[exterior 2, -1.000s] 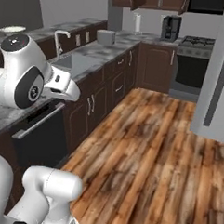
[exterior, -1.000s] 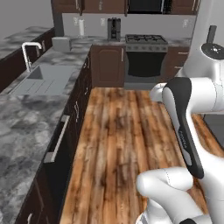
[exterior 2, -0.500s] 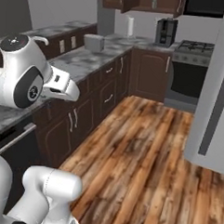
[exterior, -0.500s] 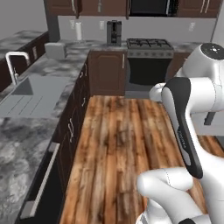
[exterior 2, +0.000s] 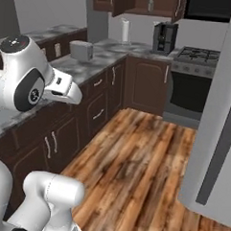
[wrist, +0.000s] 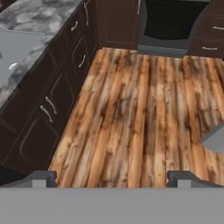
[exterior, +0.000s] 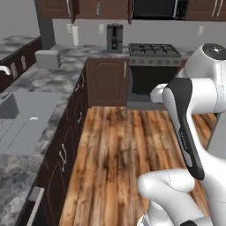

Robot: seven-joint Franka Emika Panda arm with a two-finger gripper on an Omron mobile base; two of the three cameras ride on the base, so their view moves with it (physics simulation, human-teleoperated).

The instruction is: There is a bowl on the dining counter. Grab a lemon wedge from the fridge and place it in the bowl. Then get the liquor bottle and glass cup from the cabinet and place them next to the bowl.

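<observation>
My gripper [wrist: 112,179] is open and holds nothing, its two dark fingertips [wrist: 43,178] wide apart above the wooden floor [wrist: 140,109]. The tall pale grey fridge [exterior 2: 218,118] stands close on the right with its door open and its long dark handle [exterior 2: 222,152] facing the aisle. At the far wall the dark brown cabinet [exterior 2: 142,1] has its doors swung open, and a small greyish bottle shape [exterior 2: 150,3], likely the liquor bottle, stands inside. The bowl, the lemon wedge and the glass cup are out of view, but part of the dining counter shows at the left.
A marbled counter [exterior: 57,77] with a sink [exterior: 17,119], a toaster [exterior: 47,58] and a paper towel roll [exterior: 75,35] runs along the left. At the back are a coffee machine [exterior: 114,38] and the stove [exterior: 154,49]. Wooden floor [exterior: 119,150] lies between.
The base has driven forward, so the whole picture has shifted. The stove and back counter are nearer and the fridge has come in on the right. The gripper stays open.
</observation>
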